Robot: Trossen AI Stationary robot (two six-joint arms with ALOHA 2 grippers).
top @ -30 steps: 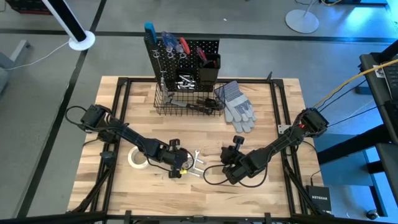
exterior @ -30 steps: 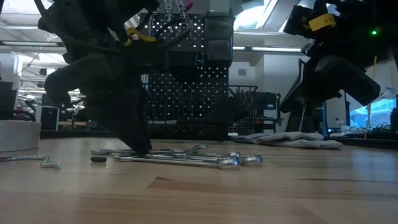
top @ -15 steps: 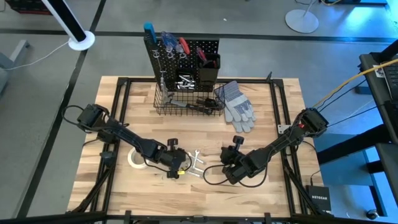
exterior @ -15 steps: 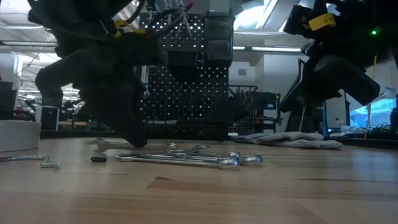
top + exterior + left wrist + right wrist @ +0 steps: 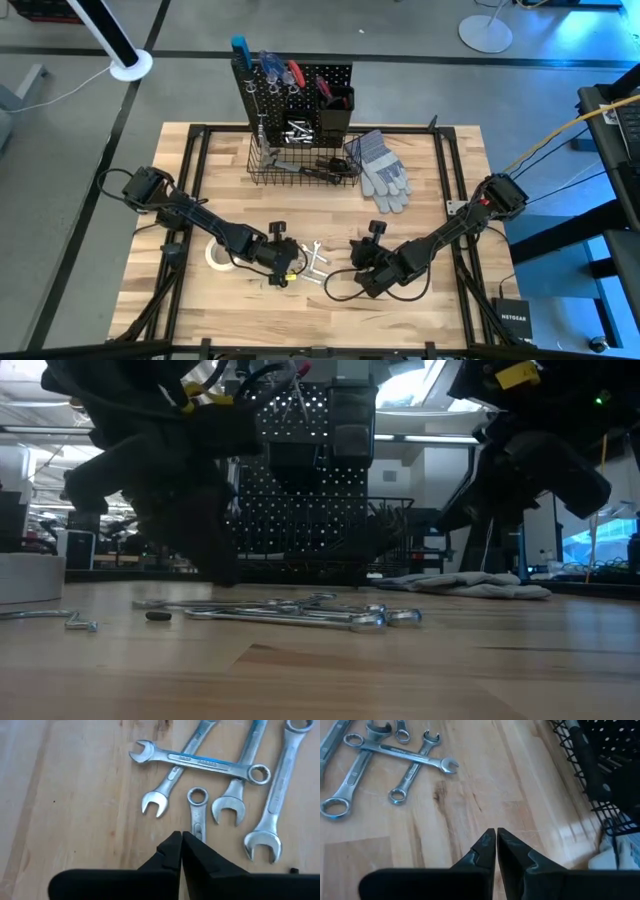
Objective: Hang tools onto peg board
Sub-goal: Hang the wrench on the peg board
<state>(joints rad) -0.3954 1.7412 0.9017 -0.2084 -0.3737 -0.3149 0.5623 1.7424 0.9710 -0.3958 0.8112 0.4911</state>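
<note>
Left end effector (image 5: 181, 851) is hanging closed and empty just above the small wrench (image 5: 198, 815), whose long axis is running straight out from the fingertips toward the wrench pile (image 5: 315, 262). Right end effector (image 5: 496, 845) is hanging closed and empty beside the pile; peg board (image 5: 300, 95) is well apart, at the tabletop's (image 5: 470, 200) far edge.

- The peg board (image 5: 292, 88) stands at the table's (image 5: 450, 310) far edge, with the wire basket (image 5: 300, 165) right in front of its base.
- Gloves (image 5: 382, 170) lie just right of the basket.
- A bunch of wrenches (image 5: 312, 262) lies near the front middle, some crossing each other.
- The tape roll (image 5: 220, 254) sits left of them.
- Left gripper (image 5: 287, 272) is at the wrenches, right gripper (image 5: 355, 262) just to their right.
</note>
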